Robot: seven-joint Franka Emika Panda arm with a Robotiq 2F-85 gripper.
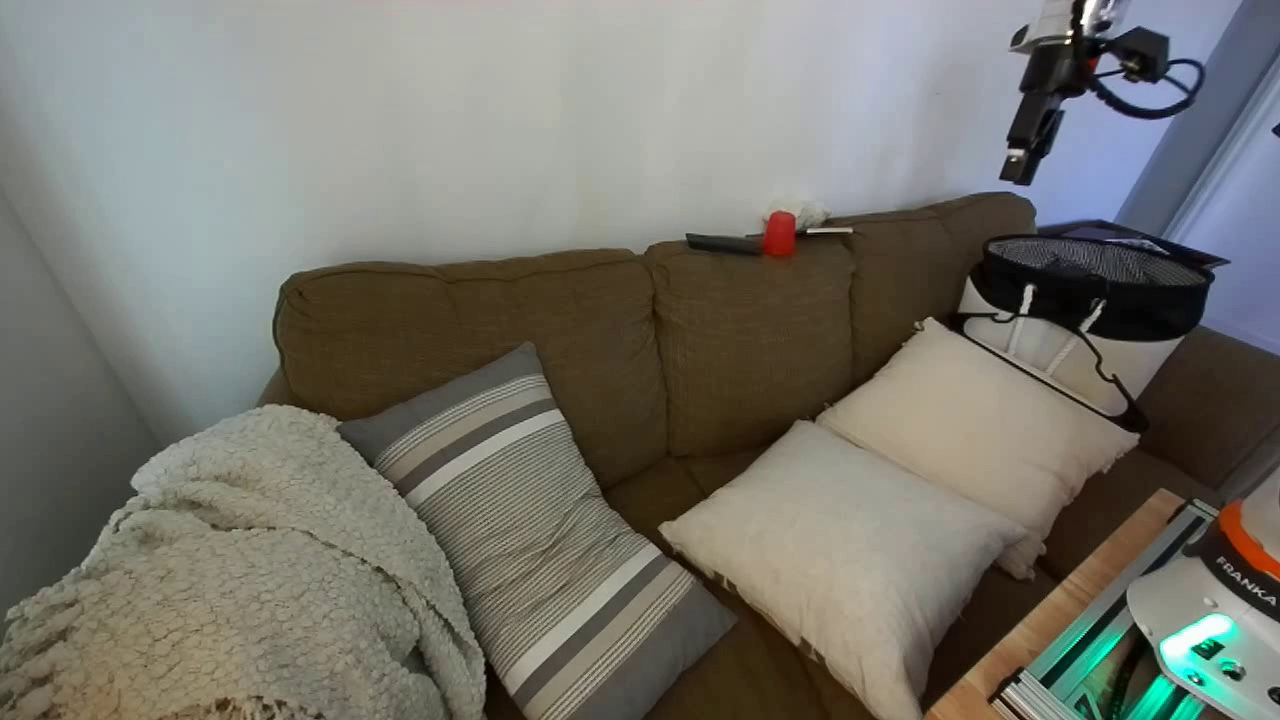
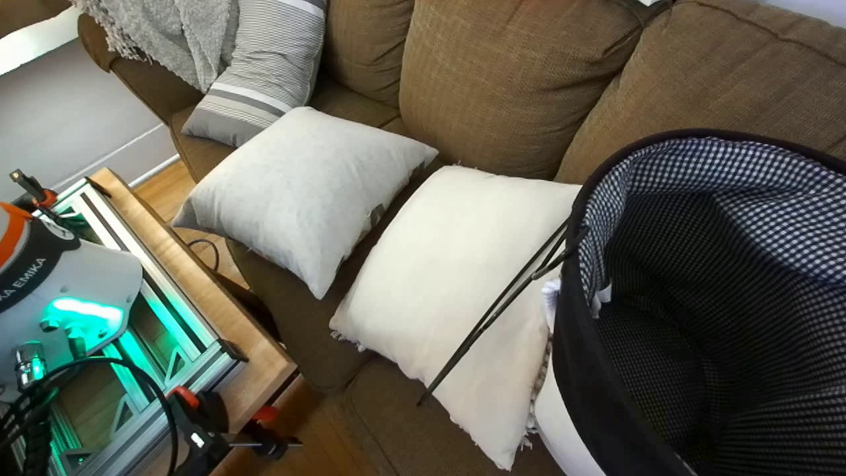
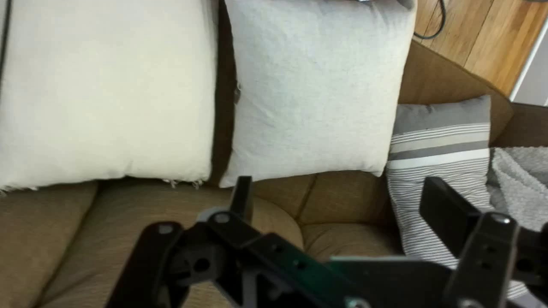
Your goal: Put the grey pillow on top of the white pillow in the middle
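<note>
Large oblong grey pale-striped fabric pillow (image 1: pixel 550 530): just beside plain off-white square pillow (image 1: pixel 840 550), contact unclear. Probably light, soft, grippy; pinch edge facing off-white pillow. Farther from off-white pillow, nubbly beige-grey blanket (image 1: pixel 270 570) might snag; off-white pillow's opposite side, cream fringed cushion (image 1: pixel 975 415). Black gripper (image 3: pixel 338 188) spread, empty, high above.

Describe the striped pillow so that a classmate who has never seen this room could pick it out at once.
Find the brown sofa, then the fluffy blanket heaped at one end. Beside that blanket, between it and the white pillow, lies the grey pillow. Its pale stripes set it apart: the white pillow and the cream pillow show no stripes.
</note>
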